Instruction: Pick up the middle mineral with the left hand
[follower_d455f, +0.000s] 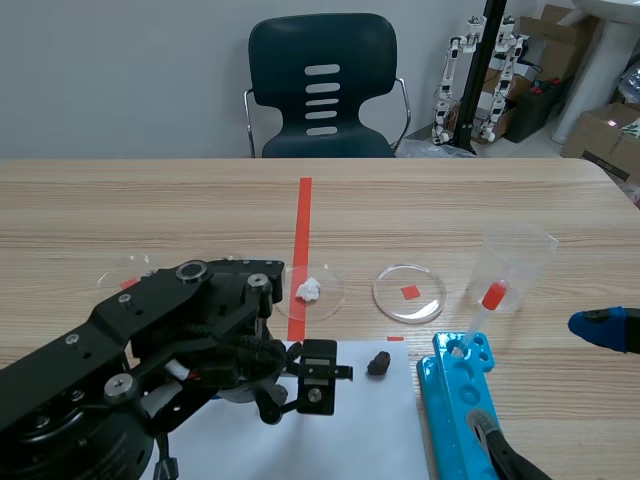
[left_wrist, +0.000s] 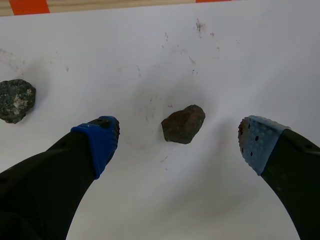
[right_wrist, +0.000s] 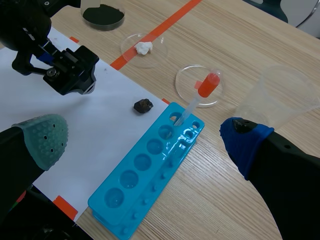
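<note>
While my left claw (left_wrist: 180, 141) hangs spread wide over the white paper sheet (left_wrist: 235, 60), the reddish-brown lumpy mineral rock (left_wrist: 183, 124) lies between my 2 blue-padded fingers (left_wrist: 102, 137), touching neither, well in from the sheet's far edge. A grey speckled rock (left_wrist: 16, 100) sits apart. My right claw (right_wrist: 145, 142) is released.

Blind spots on my feeds
In the scene view my left arm (follower_d455f: 120, 345) hides the middle mineral (left_wrist: 183, 124), which I see only through the left wrist camera; the grey mineral (left_wrist: 16, 100) beside it is clipped by the frame edge, and the blue tray (follower_d455f: 450, 395) runs off the scene view's bottom edge.
</note>
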